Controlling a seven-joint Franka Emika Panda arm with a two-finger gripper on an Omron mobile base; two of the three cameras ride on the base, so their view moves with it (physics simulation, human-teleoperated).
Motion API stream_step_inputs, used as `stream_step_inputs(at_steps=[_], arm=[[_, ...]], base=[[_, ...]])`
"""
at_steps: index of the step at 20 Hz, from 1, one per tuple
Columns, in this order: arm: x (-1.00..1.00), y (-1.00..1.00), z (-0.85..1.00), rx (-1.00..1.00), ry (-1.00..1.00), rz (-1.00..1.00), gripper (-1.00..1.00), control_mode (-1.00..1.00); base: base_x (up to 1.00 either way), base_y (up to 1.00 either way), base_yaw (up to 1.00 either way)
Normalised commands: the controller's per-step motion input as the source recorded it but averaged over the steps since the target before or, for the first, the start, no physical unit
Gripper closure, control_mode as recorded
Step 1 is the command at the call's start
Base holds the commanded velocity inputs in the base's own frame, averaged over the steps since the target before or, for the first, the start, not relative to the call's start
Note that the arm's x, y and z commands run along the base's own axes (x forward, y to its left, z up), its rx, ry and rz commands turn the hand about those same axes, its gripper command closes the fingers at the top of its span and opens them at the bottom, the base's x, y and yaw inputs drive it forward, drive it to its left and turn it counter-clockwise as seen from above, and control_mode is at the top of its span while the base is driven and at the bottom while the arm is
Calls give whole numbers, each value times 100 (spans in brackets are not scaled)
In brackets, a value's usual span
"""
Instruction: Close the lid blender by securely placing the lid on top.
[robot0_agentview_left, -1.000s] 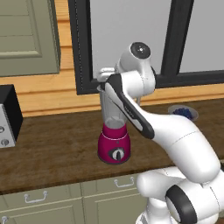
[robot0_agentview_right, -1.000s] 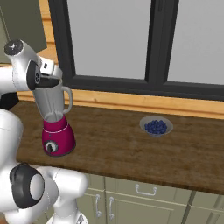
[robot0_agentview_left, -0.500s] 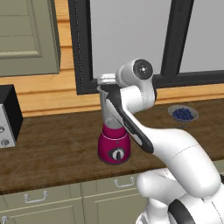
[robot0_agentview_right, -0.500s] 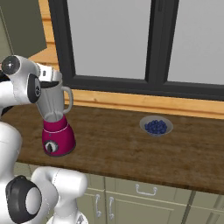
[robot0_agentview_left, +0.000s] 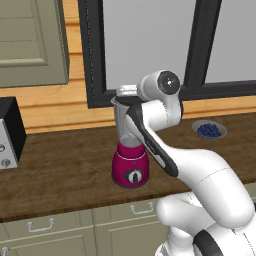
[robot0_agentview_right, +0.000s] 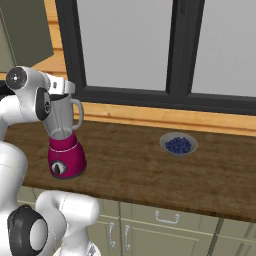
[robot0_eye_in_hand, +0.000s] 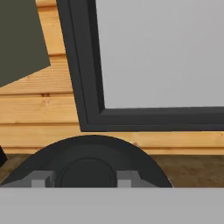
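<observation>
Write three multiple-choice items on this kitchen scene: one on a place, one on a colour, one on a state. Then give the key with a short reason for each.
1. Where does the bowl of blueberries sit?
A. on the counter under the window
B. inside the blender jar
C. on the black-and-silver appliance

2. What colour is the base of the blender?
A. white
B. magenta
C. green

3. How does the lid stand with the gripper?
A. it lies flat on the counter, far from the gripper
B. it floats in the bowl
C. it sits between the gripper's fingers, up at the jar's mouth

Key: 1 A, the bowl rests on the wooden counter right of the blender. 2 B, the rounded base is magenta. 3 C, the hand view shows the black cap between the fingers.
</observation>
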Motion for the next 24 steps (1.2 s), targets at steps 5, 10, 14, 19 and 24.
stream_step_inputs(at_steps=[5,10,14,19,24], arm=[[-17,-31,-15,-8,1,0,100,-100],[-38,-8,-20,-11,1,2,100,-100],[-37,0,-43,-15,6,6,100,-100],[-17,0,-50,-12,7,6,100,-100],[-60,-11,-3,-2,0,3,100,-100]], base=[[0,0,0],[0,0,0],[0,0,0],[0,0,0],[0,0,0]])
